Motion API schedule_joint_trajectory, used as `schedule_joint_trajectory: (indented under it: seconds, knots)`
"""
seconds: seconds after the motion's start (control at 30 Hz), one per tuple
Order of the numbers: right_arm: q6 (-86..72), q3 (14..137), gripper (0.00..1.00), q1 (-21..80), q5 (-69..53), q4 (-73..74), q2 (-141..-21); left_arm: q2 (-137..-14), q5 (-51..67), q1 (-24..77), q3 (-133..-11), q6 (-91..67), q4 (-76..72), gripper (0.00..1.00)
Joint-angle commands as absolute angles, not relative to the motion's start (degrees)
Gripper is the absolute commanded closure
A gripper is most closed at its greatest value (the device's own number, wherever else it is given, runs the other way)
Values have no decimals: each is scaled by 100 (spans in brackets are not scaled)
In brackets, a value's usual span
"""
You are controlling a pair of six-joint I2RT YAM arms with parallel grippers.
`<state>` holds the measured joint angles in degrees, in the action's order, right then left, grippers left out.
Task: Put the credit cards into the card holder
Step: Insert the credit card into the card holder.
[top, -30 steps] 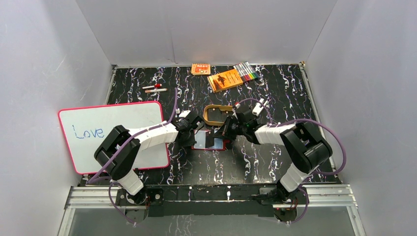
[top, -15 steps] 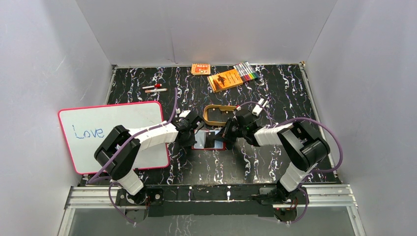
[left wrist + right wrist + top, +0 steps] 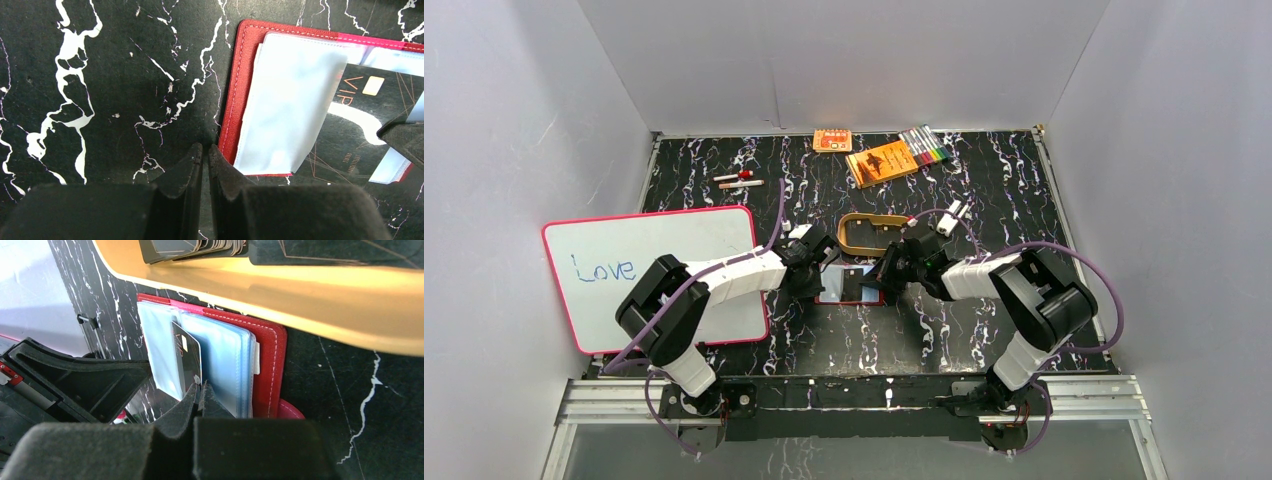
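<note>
— At the tips of the right gripper [image 3: 202, 390], what was there?
— Its jaws were closed on nothing, tips at the near edge of a dark credit card [image 3: 186, 360]. The card's far end sat among the bluish clear sleeves [image 3: 220, 357] of the red card holder [image 3: 267, 365], which lay open on the black marbled table [image 3: 100, 75] beside the yellow tray [image 3: 300, 295].
— And the left gripper [image 3: 205, 150]?
— All but closed, holding nothing, tips just beside the holder's left edge.
— How would the card handle?
— Light, thin, stiff and slick, I judged. Best pinched by its free edge and slid flat, since the soft sleeves could buckle.
</note>
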<state>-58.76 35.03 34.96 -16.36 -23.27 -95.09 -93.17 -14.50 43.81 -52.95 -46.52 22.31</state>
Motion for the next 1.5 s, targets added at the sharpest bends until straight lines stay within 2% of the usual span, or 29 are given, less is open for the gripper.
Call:
schedule_joint_trajectory:
  seconds: [0.0, 0.43, 1.13, 1.47]
  knots:
    - [-5801, 3457, 100, 3502, -1292, -2063, -9360, -9325, -1389, 4380, -5192, -4684, 2272, 92]
    - [-5810, 3420, 100, 3497, -1138, -2018, -9176, -9333, -1389, 4383, -5192, -4673, 2272, 92]
    - [-5891, 3649, 100, 3695, -1547, -2449, -9702, -9343, -1266, 4385, -5151, -4696, 2180, 93]
    - [-5941, 3607, 100, 3725, -1083, -2236, -9437, -9328, -1310, 4380, -5133, -4689, 2184, 93]
